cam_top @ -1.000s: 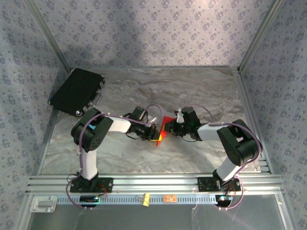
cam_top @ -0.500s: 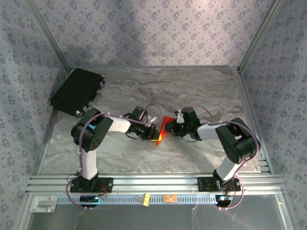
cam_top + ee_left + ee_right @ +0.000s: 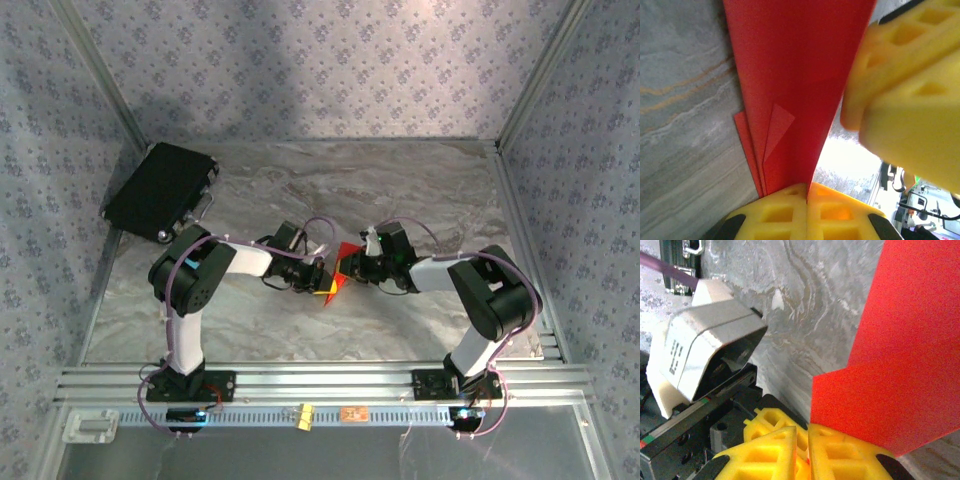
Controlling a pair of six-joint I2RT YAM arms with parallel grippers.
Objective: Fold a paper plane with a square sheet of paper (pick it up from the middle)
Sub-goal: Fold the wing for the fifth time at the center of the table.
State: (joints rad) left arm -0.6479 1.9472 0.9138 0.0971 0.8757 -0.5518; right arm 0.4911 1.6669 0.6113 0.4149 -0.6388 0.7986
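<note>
The red paper (image 3: 346,256), folded into narrow layered flaps, stands up off the table between both grippers at the middle of the top view. My left gripper (image 3: 807,186) is shut on its lower edge, and the folded layers (image 3: 795,70) rise away from the fingers. My right gripper (image 3: 807,432) is shut on the paper (image 3: 905,350) from the other side. In the top view the left gripper (image 3: 325,281) and right gripper (image 3: 352,268) almost touch. The right gripper's yellow fingers (image 3: 910,80) loom at the upper right of the left wrist view.
A black rectangular case (image 3: 160,189) lies at the far left corner. The marble table (image 3: 420,190) stretches behind the arms. A tiny orange tag (image 3: 352,413) and a yellow clip (image 3: 305,415) sit on the front rail. The left wrist's pale camera housing (image 3: 710,335) is close to the right gripper.
The right gripper has edged slightly left toward the left one. The paper stays pinched between both.
</note>
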